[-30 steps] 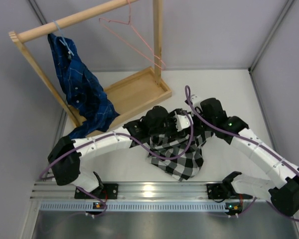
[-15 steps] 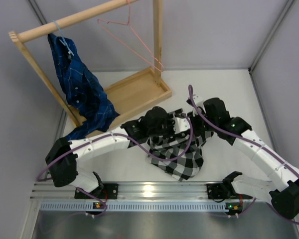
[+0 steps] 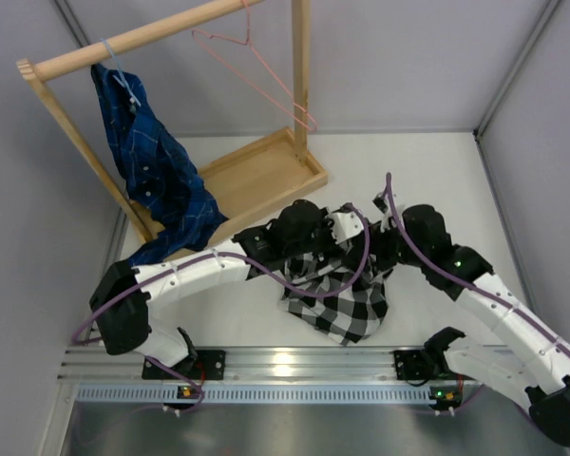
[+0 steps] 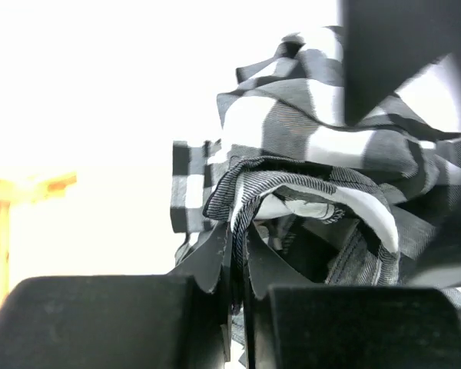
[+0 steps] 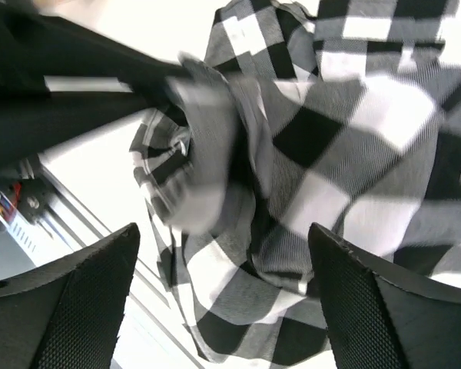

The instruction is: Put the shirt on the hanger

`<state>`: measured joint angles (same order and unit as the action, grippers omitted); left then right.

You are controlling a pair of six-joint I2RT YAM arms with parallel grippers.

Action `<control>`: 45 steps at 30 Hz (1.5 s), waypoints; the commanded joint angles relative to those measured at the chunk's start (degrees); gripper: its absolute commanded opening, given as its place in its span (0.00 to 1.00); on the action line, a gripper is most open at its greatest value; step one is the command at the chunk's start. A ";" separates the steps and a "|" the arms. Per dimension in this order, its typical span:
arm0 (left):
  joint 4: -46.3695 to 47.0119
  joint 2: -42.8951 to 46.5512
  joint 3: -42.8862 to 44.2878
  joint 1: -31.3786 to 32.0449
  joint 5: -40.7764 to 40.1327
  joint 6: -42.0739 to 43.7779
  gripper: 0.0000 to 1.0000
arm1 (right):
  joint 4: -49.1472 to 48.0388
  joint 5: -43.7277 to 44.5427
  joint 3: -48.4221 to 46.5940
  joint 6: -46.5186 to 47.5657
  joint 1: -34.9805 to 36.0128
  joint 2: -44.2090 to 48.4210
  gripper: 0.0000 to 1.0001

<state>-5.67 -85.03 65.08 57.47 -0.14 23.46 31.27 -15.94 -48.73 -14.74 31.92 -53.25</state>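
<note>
Over white bench (image 3: 437, 171), with left hand (image 4: 237, 234) pinching a fold, perhaps collar, of crumpled black-and-white checked soft shirt (image 3: 347, 309) mid-bench and right hand (image 5: 223, 231) spread near it, lift gently toward thin pink wire hanger (image 3: 281, 82) hung behind.

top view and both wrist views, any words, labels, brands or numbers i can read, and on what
None readable in any view.
The checked shirt shows only its pattern, no tag lettering.
The pink hanger, blue shirt and wooden rack carry no print.
</note>
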 commanded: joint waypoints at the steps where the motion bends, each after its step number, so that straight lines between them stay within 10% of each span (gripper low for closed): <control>1: 4.44 -0.04 2.42 -0.26 -6.79 -5.00 0.00 | -6.83 3.72 5.37 -9.13 -0.90 5.08 0.87; 10: 4.71 -1.36 5.41 -4.21 -11.90 -17.04 0.00 | -8.69 4.48 17.71 -12.07 1.04 13.88 0.81; 22: 3.30 0.22 7.69 -5.18 -19.89 -24.77 0.00 | -14.81 -0.32 19.28 -10.30 9.01 -4.10 0.93; 25: 2.34 1.10 8.22 -5.18 -23.58 -27.06 0.00 | -20.97 -0.40 19.99 -11.36 11.14 -9.92 0.59; 26: 1.64 2.23 8.40 -5.18 -24.72 -27.68 0.00 | -21.42 0.12 19.55 -11.36 11.14 -10.20 0.16; 27: 1.28 2.94 8.31 -5.18 -27.08 -27.77 0.00 | -20.20 1.52 17.90 -10.75 11.23 -9.77 0.00; 28: 0.84 4.68 8.31 -5.18 -28.67 -27.94 0.00 | -18.45 5.62 16.49 -10.22 11.15 -7.24 0.00; 38: -0.22 27.62 9.54 -4.91 -49.68 -29.00 0.00 | 13.71 12.35 -35.86 6.73 2.19 -7.55 0.00; 42: -2.05 35.72 10.42 -4.91 -47.51 -32.68 0.00 | 25.23 10.58 -64.92 10.17 -1.33 -19.23 0.00; 45: -9.34 36.52 9.46 -4.91 -38.64 -39.70 0.00 | 28.32 9.10 -66.16 9.39 -5.71 -24.87 0.00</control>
<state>-7.55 -47.66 75.44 53.36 -40.01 -10.61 46.06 -8.58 -114.50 -7.94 31.64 -73.25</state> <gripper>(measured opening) 0.047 0.007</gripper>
